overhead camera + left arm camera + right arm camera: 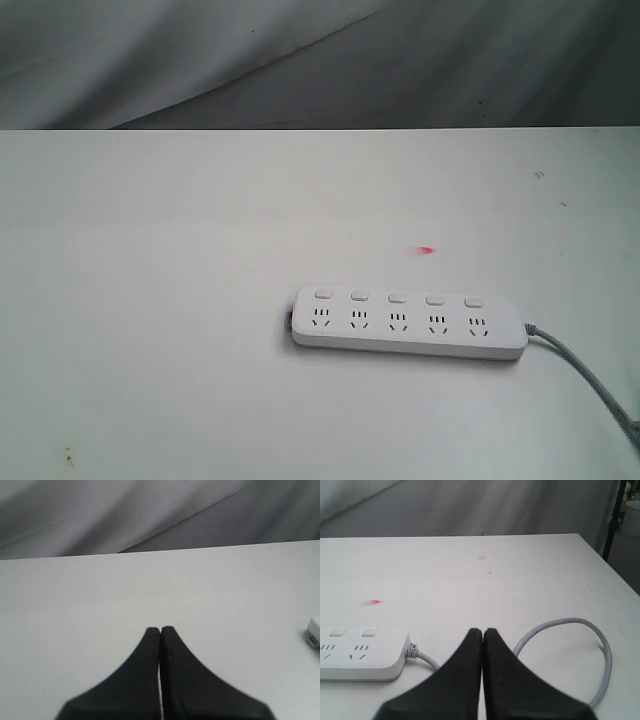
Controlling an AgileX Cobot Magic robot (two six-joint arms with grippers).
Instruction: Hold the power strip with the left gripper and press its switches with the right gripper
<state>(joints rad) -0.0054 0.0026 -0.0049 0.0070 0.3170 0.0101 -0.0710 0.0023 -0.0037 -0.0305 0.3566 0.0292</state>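
Left claw (160,630): jaws clenched tip to tip, nothing between them. It hangs over bare white table (150,300). The power strip (410,322) is well apart from this claw, off toward the other arm's side; the left wrist view catches only one corner of it.

Right claw (482,631): jaws also clenched together, nothing grasped. The strip's cord end lies near this claw's tips, to one side and not touching. The grey cord (600,645) leaves that end, passes just beside the claw and loops round on the far side of it.

The strip lies flat on the table, sockets up. Five switches (397,298) sit in a row along its far long edge, none touched. A small red mark (427,251) is on the table beyond the strip.

Neither claw shows in the exterior view.
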